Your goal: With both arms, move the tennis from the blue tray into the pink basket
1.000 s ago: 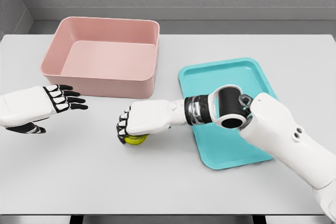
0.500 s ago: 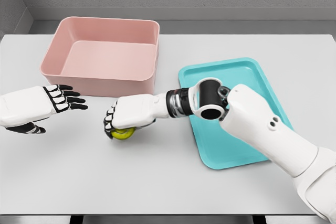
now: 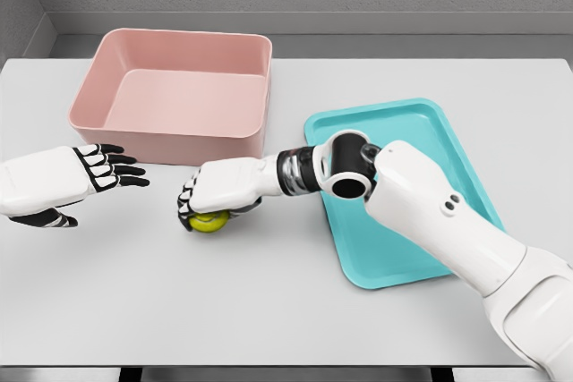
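Observation:
A yellow-green tennis ball (image 3: 209,222) rests at table level in front of the pink basket (image 3: 179,96). My right hand (image 3: 213,194) reaches across from the right and curls over the ball's top, shut on it. The blue tray (image 3: 412,131) lies to the right with my right forearm crossing its left part; nothing shows on its bare surface. My left hand (image 3: 106,170) hovers at the left edge of the view, fingers spread towards the ball, about a hand's length away from it.
The pink basket stands at the back left, its front wall just behind the ball. The grey table (image 3: 269,310) runs wide in front. A grey wall closes off the far side.
My right hand has carried the ball leftward and slightly towards the basket, away from the tray. The right elbow has swung further left. The left hand has not moved.

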Robot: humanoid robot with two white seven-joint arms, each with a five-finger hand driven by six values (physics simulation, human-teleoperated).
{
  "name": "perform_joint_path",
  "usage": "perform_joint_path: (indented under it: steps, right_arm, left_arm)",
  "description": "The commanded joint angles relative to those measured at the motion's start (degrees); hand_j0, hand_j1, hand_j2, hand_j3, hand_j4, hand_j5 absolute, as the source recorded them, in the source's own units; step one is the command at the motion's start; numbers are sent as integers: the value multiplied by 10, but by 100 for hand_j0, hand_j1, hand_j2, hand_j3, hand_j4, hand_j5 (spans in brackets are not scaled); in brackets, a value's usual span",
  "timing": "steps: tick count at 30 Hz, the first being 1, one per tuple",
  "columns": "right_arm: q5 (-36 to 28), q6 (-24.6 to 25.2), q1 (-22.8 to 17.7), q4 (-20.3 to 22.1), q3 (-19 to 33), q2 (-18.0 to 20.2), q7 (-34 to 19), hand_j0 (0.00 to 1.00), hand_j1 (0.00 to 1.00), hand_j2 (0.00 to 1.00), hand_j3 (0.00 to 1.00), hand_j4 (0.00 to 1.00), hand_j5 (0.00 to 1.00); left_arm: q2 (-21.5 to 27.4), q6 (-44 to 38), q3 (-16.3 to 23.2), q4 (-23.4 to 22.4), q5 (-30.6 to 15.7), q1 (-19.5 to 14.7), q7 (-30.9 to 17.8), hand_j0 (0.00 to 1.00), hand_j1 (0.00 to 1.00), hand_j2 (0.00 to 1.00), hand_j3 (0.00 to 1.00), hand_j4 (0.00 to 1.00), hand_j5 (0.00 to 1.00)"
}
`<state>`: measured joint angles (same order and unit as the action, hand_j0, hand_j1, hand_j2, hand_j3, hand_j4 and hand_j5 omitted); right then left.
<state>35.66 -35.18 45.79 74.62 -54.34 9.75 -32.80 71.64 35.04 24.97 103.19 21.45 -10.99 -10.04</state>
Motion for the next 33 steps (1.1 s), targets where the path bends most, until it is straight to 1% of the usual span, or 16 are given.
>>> perform_joint_path:
  steps: [1, 2, 7, 8, 9, 11, 13, 15, 16, 23, 25, 27, 29, 30, 32, 33]
  right_arm:
    - [-3, 2, 0, -4, -3, -6, 0, 52, 52, 52, 52, 52, 52]
    - [0, 2, 0, -4, -12, -6, 0, 52, 52, 52, 52, 52, 52]
    - [0, 2, 0, -4, -12, -6, 0, 55, 55, 55, 55, 55, 55]
    - [0, 2, -1, -4, -12, -6, 0, 66, 66, 66, 66, 66, 66]
    - [0, 2, -4, -4, -12, -6, 0, 72, 72, 72, 72, 72, 72]
    - [0, 2, -5, -4, -12, -6, 0, 91, 91, 91, 91, 91, 91]
    - [-1, 2, -6, -4, -11, -6, 1, 96, 96, 96, 96, 96, 96]
    - [-1, 2, -6, -4, -10, -6, 1, 97, 97, 97, 97, 97, 97]
    - [-1, 2, -8, -4, -10, -6, 1, 99, 99, 99, 99, 99, 99]
    - [-1, 2, -8, -2, -2, -1, 1, 99, 99, 99, 99, 99, 99]
    - [-1, 2, -8, 17, 12, 6, 0, 99, 99, 99, 99, 99, 99]
    - [-1, 2, -8, 25, 21, 16, 0, 99, 99, 99, 99, 99, 99]
    - [-2, 2, -9, 51, 26, 29, 0, 99, 99, 99, 99, 99, 99]
    - [-2, 2, -11, 60, 38, 33, -1, 99, 99, 99, 99, 99, 99]
    - [-5, 2, -18, 90, 41, 59, -1, 99, 99, 99, 99, 99, 99]
    - [-6, 2, -25, 109, 60, 67, -1, 99, 99, 99, 99, 99, 99]
  left_arm:
    - [1, 0, 0, 0, -4, 0, 0, 100, 100, 100, 100, 100, 100]
    - [1, 0, 0, 0, -4, 0, 0, 100, 100, 100, 100, 100, 100]
    - [2, 0, 0, 0, -4, 0, 1, 100, 100, 100, 100, 100, 100]
    - [3, 0, 0, 0, -4, 0, 0, 100, 100, 100, 100, 100, 100]
    - [3, 0, 0, 0, -4, 0, 1, 100, 100, 100, 100, 100, 100]
    - [3, 0, 0, 0, -4, 0, 0, 100, 100, 100, 100, 100, 100]
    - [3, 0, 0, 0, -4, 0, 1, 100, 100, 100, 100, 100, 100]
    - [1, 0, 0, 0, -4, 0, 0, 100, 100, 100, 100, 100, 100]
    - [1, 0, 0, 0, -4, 0, 0, 100, 100, 100, 100, 100, 100]
    - [1, 0, 0, 0, -4, 0, 0, 100, 100, 100, 100, 100, 100]
    - [1, 0, 0, 0, -4, 0, 0, 100, 100, 100, 100, 100, 100]
    - [0, 0, 0, 0, -4, 0, 0, 100, 100, 100, 100, 100, 100]
    - [-2, 0, 1, 0, -4, 0, 0, 100, 100, 100, 100, 100, 100]
    - [-4, 0, 1, 0, -3, 0, 0, 100, 100, 100, 100, 100, 100]
    - [-9, 0, 1, 0, -2, 0, 0, 100, 100, 100, 100, 100, 100]
    - [-10, 0, 1, 0, -2, 0, 0, 100, 100, 100, 100, 100, 100]
